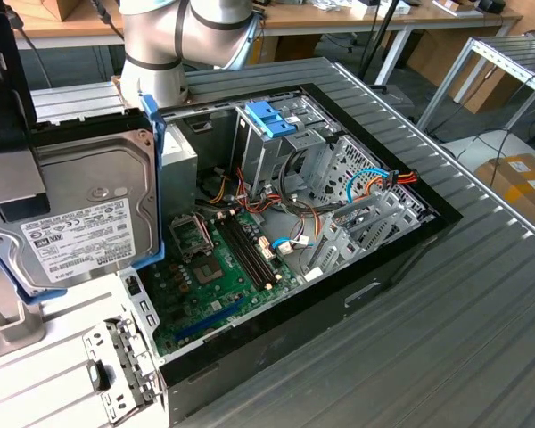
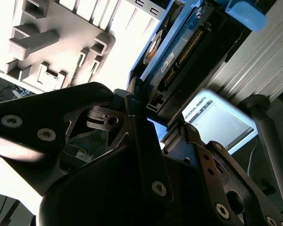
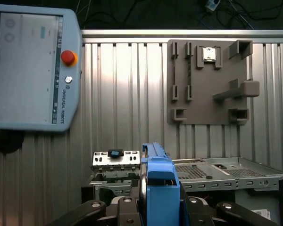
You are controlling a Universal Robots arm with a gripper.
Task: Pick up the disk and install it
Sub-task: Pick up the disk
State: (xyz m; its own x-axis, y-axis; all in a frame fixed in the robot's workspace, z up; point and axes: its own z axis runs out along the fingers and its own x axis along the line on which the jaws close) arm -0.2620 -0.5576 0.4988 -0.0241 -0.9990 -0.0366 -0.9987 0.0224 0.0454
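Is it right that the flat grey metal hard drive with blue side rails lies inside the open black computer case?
Not quite: the hard drive is not lying in the open case; the gripper holds it raised, at the exterior view's left.

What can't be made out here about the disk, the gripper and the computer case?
- Second wrist view: the gripper body hides the clamped end of the disk.
- Exterior view: the disk covers the computer case's corner on the exterior view's left; the picture edge cuts off the gripper.
- First wrist view: the disk is edge-on, so its faces are unseen.
- Exterior view: the drive cage walls hide its bay.
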